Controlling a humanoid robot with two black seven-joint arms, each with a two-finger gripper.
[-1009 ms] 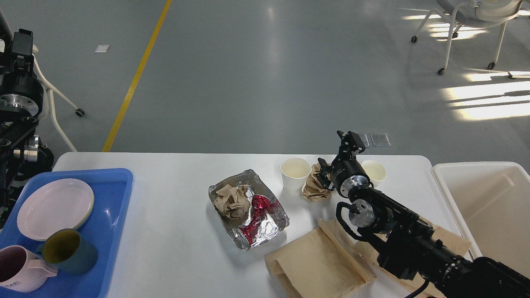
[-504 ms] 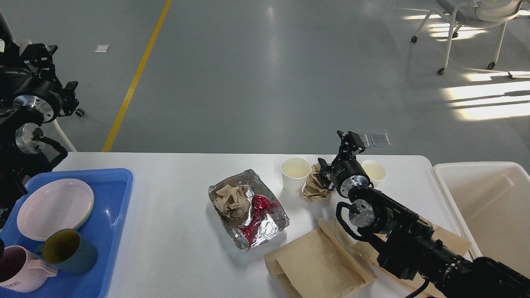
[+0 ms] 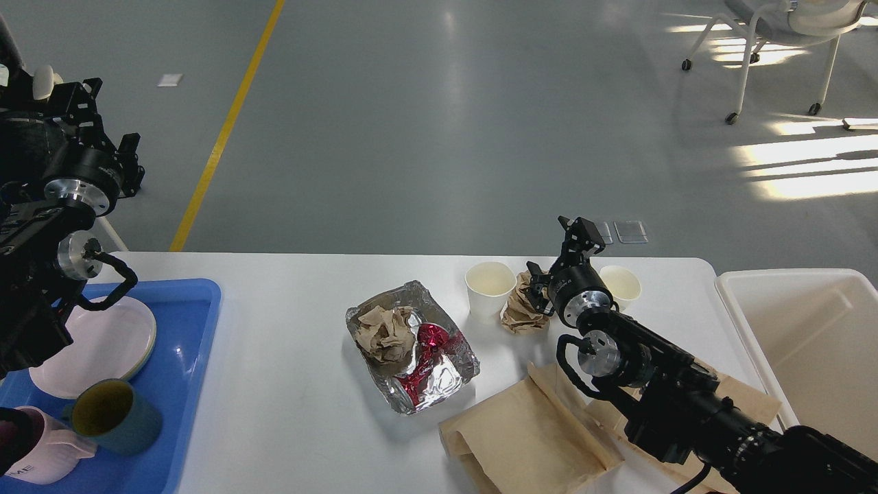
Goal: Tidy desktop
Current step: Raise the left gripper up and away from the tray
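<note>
The white desktop (image 3: 288, 309) carries litter in its middle and right. A foil tray (image 3: 411, 346) holds a crumpled brown paper and a red wrapper. Behind it stand two paper cups (image 3: 489, 288) (image 3: 621, 285) with a crumpled brown paper ball (image 3: 520, 310) between them. My right gripper (image 3: 557, 252) hangs open just above and behind that ball, one finger close to it, holding nothing. High at the far left, my left gripper (image 3: 110, 116) is off the table's back edge, fingers apart and empty.
A blue tray (image 3: 195, 322) at the left holds a pale plate (image 3: 96, 343), a teal mug (image 3: 113, 415) and a pink mug (image 3: 34, 449). Flat brown paper bags (image 3: 528, 432) lie at the front right under my right arm. An off-white bin (image 3: 809, 336) stands at the right.
My left arm has swung to the right, and its forearm now reaches over the blue tray's back corner. The right arm and the litter have not moved.
</note>
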